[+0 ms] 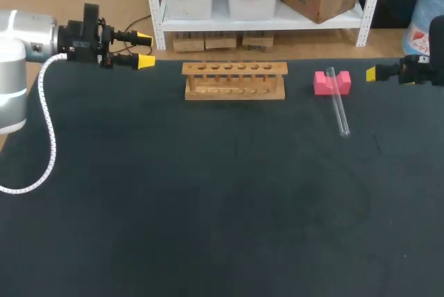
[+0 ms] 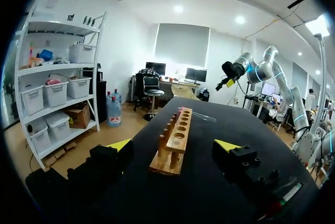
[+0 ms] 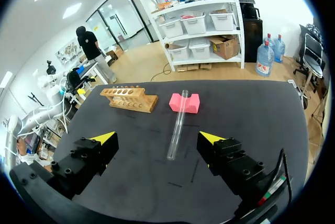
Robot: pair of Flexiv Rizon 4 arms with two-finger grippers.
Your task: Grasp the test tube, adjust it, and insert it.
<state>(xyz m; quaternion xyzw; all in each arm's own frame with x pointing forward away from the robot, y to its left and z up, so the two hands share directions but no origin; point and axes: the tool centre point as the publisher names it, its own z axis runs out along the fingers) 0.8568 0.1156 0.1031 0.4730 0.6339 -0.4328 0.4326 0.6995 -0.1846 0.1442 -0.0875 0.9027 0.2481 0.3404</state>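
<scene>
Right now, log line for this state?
tube: leaning on pink block, ungrasped | rack: empty | left gripper: open | right gripper: open

The clear test tube (image 1: 338,106) lay tilted, one end propped on a pink block (image 1: 321,83) beside the wooden rack (image 1: 234,89), whose holes seemed empty.

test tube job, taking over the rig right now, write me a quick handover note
Left end effector: open, empty, at the table's far left edge.
Right end effector: open, empty, at the far right edge, with the tube ahead of it.
Clear glass test tube: lying down, far end propped in the notch of the pink block, right of the wooden six-hole rack.
Done: nothing; the tube is ungrasped and the rack holes look empty.
Left: grasp the tube, adjust it, insert it in the rack.
</scene>
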